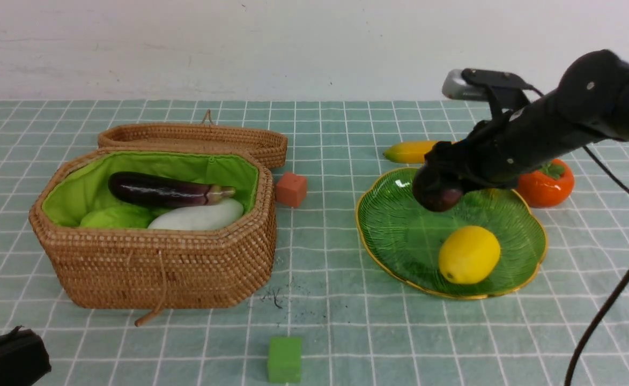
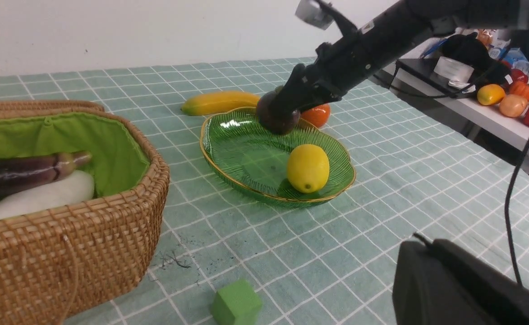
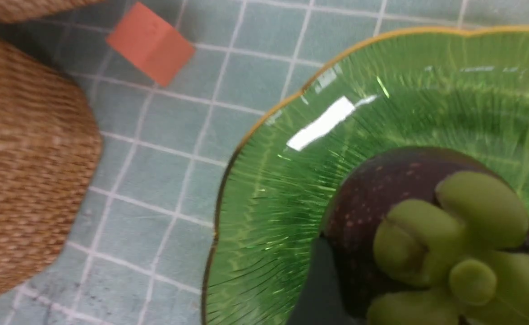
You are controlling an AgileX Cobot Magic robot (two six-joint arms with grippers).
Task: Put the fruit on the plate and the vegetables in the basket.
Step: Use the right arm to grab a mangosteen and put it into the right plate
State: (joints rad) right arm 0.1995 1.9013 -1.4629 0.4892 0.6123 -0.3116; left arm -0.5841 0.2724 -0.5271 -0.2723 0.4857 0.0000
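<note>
Now: one lemon on plate; one mangosteen gripped in right hand.

White wall, teal checked tablecloth

Right gripper clamped around mangosteen — left gripper closed, raised

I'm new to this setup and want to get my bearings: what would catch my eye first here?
The black right end effector grips a dark-purple mangosteen over the far left part of the green glass plate, where a bright yellow lemon already lies. To the left, the open wicker basket with its lime lining holds a purple eggplant and a white radish.
</note>
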